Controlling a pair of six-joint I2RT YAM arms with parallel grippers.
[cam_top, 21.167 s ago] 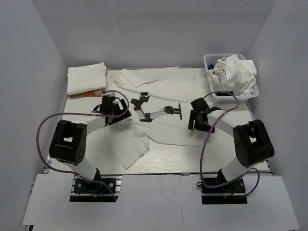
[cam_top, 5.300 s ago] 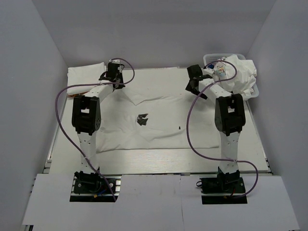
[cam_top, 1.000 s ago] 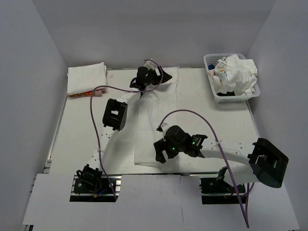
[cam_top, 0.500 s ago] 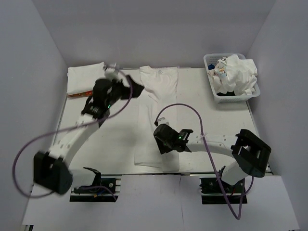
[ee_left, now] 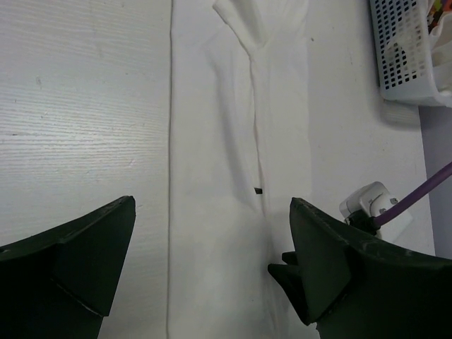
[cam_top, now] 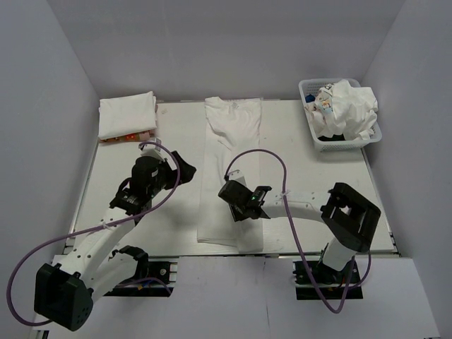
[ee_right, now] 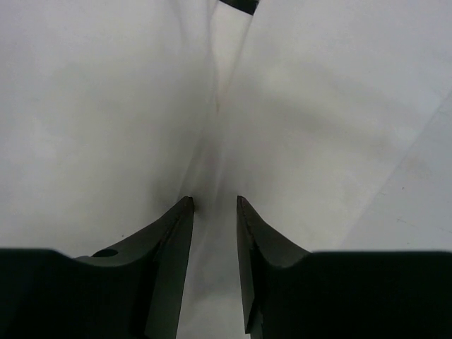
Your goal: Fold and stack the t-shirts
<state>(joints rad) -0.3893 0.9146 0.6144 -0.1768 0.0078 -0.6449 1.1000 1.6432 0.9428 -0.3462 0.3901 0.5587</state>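
The right gripper (ee_right: 213,201) has its two dark fingers (ee_right: 173,240) drawn close, a narrow slot between them, and a raised ridge of white cloth runs up into that slot: they are closing on a fold of the long white t-shirt (ee_right: 106,106). From above, the right gripper (cam_top: 236,205) sits low on that shirt. Its own black body hides the fingertips and part of the cloth under it.

The long white t-shirt (cam_top: 229,162) lies mid-table as a narrow strip, sides folded in, neck end toward the far edge and hem near the front edge. The cloth is soft and matte, with a shallow crease down its length. A small black mark (ee_left: 258,190) sits on that crease, too small to read.

The left gripper (ee_left: 212,261) hangs off to the left above bare table, its blunt wedge-shaped fingers (ee_left: 70,268) spread wide and holding nothing. In the overhead view the left gripper (cam_top: 182,169) is apart from the strip.

The table (cam_top: 318,176) is white with a faint wood grain. A purple cable (cam_top: 268,159) arcs over the right arm.

A folded stack of white shirts (cam_top: 127,115) rests at the far left corner, with something orange-red showing under its near edge. At the far right, the white lattice basket (cam_top: 305,88) holds crumpled white shirts (cam_top: 349,106). Something dark lies low inside it, too small to make out. The left wrist view cuts the basket (ee_left: 402,49) off at the frame.
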